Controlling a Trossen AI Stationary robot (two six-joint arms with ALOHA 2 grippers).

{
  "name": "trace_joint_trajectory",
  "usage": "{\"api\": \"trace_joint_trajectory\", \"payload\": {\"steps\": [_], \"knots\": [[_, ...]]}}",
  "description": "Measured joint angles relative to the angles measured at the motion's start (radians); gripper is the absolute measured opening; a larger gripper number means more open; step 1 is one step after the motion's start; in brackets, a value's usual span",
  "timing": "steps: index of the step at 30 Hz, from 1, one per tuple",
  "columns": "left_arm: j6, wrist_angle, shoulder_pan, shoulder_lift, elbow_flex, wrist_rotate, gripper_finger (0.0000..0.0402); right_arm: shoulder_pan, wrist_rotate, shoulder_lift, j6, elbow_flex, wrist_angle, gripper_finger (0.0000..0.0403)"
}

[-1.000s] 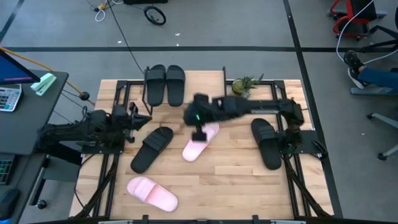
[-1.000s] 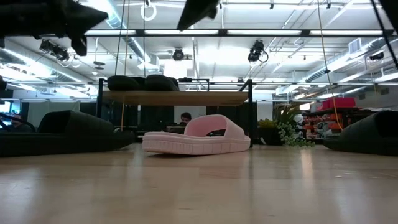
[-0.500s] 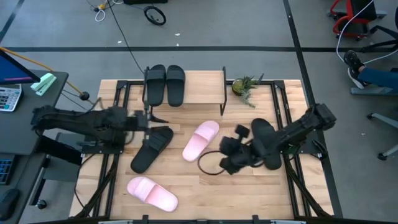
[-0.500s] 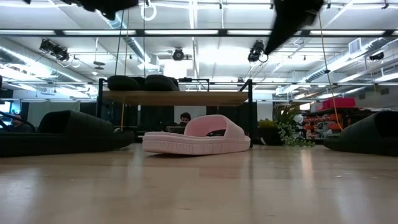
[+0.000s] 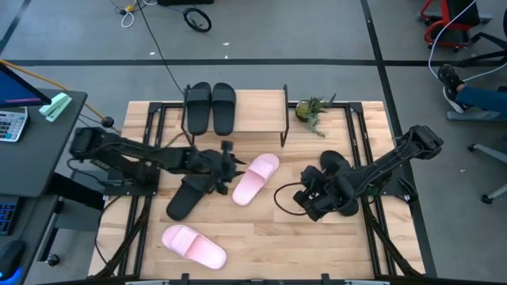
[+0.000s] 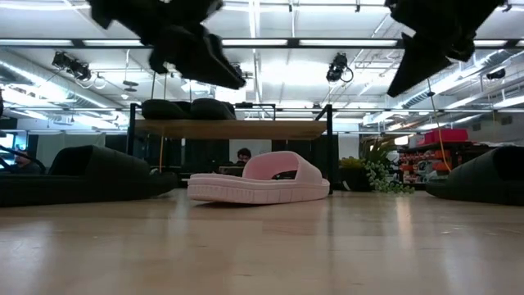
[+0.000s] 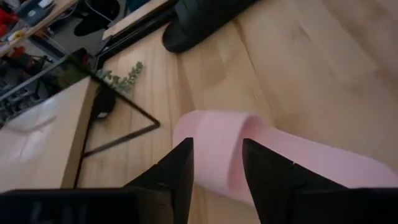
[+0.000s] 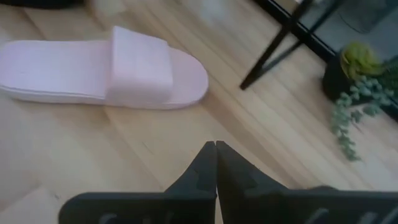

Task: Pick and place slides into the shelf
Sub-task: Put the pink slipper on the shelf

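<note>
Left gripper (image 5: pixel 227 166), fingers spread, above the table (image 5: pixel 261 229) just beside the pink slide (image 5: pixel 255 179) lying mid-table in front of the shelf (image 5: pixel 257 111). Strap between the fingers (image 7: pixel 177 174) in the wrist view. Right gripper (image 5: pixel 309 194), fingers pressed together, near that slide's other side, empty.

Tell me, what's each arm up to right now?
Left end effector open, above pink slide. Right end effector shut, empty, beside black slide. Two black slides on shelf. Nothing in the way.
</note>
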Motion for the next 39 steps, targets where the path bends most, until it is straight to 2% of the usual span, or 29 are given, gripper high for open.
{"api": "trace_joint_trajectory", "payload": {"steps": [4, 9, 15, 20, 25, 39], "knots": [[0.078, -0.008, 0.0, 0.142, 0.113, 0.0, 0.013, 0.001, -0.004, -0.01, 0.042, -0.034, 0.004, 0.0004], [0.126, -0.092, 0.003, 0.308, 0.237, 0.0, 0.0122, 0.009, -0.011, -0.009, 0.091, -0.054, 0.0, 0.0004], [0.128, -0.151, 0.003, 0.427, 0.312, -0.001, 0.0128, 0.042, -0.018, -0.005, 0.126, -0.058, 0.005, 0.0004], [0.128, -0.145, 0.003, 0.46, 0.315, -0.035, 0.0134, 0.085, -0.015, -0.005, 0.168, -0.058, 0.006, 0.0004], [0.131, -0.135, 0.015, 0.465, 0.315, -0.15, 0.0126, 0.111, -0.012, -0.005, 0.196, -0.058, 0.01, 0.0004], [0.127, -0.151, 0.086, 0.466, 0.315, -0.147, 0.0085, 0.115, -0.012, -0.005, 0.197, -0.058, 0.01, 0.0004]]}}
